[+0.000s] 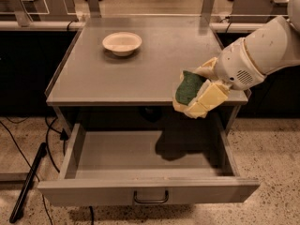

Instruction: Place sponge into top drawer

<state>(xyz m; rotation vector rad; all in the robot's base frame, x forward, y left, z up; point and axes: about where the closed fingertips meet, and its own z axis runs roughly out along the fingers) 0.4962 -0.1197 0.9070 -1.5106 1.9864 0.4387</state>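
The sponge (187, 88), dark green on top, is held in my gripper (194, 96), whose cream fingers (209, 98) are shut around it. The gripper hangs just past the front right edge of the grey tabletop (140, 69), above the right part of the open top drawer (145, 161). The drawer is pulled fully out, its inside is bare, and its dark bar handle (151, 198) sits at the centre of the front panel. My white arm (262, 55) comes in from the right.
A cream round bowl (122, 42) stands at the back left of the tabletop. Black cables and a dark stick (28, 182) lie on the floor left of the drawer. Railings and other furniture stand behind the table.
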